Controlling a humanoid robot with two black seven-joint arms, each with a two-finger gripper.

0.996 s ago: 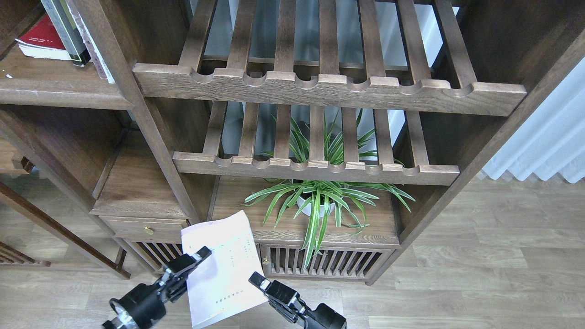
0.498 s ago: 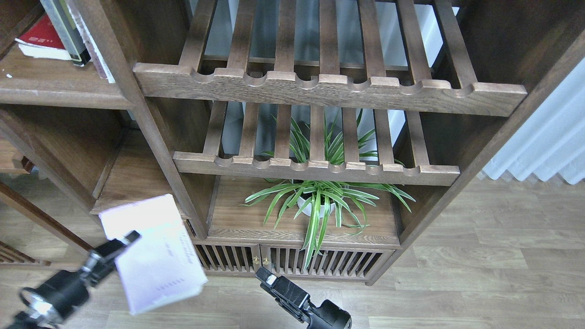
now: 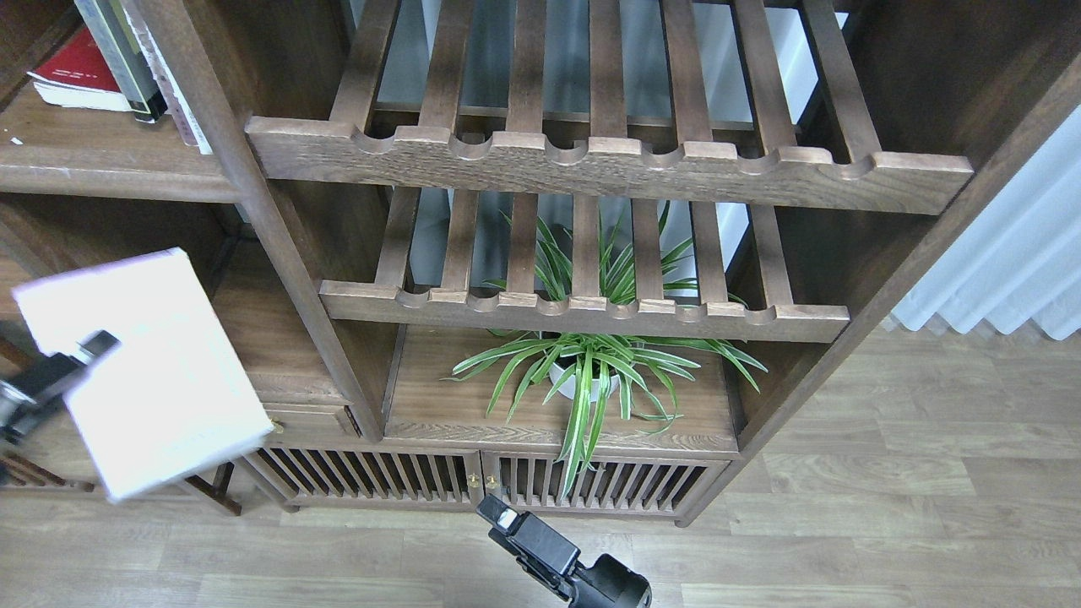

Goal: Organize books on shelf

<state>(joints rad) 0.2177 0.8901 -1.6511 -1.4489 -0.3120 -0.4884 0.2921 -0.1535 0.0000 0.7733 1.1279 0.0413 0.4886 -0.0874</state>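
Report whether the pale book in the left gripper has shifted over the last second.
Yes. The pale lavender-white book, held by the left gripper, has moved left and up: it was level with the slatted cabinet doors and now sits nearer the shelf.

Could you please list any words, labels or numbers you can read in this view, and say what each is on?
None can be read.
Lavender-white book in the left gripper: faint print near its lower edge, too blurred.
Black-grey book on the shelf: spine markings too small.
Red book: no visible text.
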